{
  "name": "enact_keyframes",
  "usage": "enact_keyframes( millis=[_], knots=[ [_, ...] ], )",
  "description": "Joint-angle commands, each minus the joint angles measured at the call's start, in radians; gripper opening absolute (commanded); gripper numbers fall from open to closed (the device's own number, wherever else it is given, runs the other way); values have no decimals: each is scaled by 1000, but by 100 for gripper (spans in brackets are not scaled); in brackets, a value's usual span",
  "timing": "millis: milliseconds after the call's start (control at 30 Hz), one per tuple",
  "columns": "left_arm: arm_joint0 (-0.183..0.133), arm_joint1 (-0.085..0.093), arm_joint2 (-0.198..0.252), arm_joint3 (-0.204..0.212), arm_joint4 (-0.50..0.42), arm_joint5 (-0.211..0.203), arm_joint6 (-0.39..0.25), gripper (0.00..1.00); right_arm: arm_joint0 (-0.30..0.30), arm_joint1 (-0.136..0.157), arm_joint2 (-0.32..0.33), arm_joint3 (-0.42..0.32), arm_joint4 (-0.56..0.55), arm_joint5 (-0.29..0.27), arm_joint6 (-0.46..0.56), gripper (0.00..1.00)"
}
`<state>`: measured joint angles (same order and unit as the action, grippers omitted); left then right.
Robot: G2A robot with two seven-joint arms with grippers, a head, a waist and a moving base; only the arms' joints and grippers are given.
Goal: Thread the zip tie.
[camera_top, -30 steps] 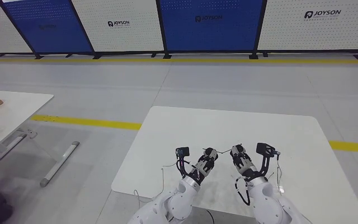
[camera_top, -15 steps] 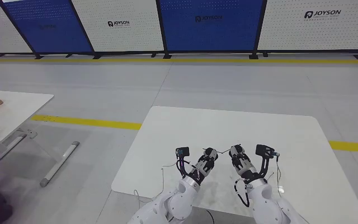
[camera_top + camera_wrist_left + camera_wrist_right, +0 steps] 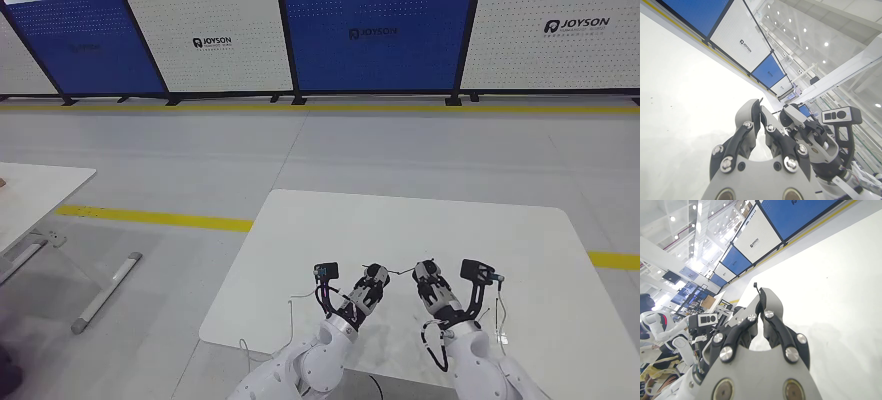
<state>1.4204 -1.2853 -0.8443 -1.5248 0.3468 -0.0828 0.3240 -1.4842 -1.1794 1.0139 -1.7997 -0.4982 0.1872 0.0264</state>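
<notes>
Alignment step: left gripper & right gripper each clamped on one end of zip tie at lower centre; next prob. needs tail tip aimed into head slot.

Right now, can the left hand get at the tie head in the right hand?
Likely yes: left hand sits close beside right hand, only the tie between them, and the head pokes clear of its fingers.
</notes>
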Motion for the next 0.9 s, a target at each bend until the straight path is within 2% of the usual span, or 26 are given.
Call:
enact_keyframes(
  millis=[0,867],
  knots=[
    [0,0,0,0,0,0,0,0,2,-2,-1,3,-4,3,2,0],
    [0,0,0,0,0,0,0,0,-9,-25,30,-1,-27,-10,25,0]
  ],
)
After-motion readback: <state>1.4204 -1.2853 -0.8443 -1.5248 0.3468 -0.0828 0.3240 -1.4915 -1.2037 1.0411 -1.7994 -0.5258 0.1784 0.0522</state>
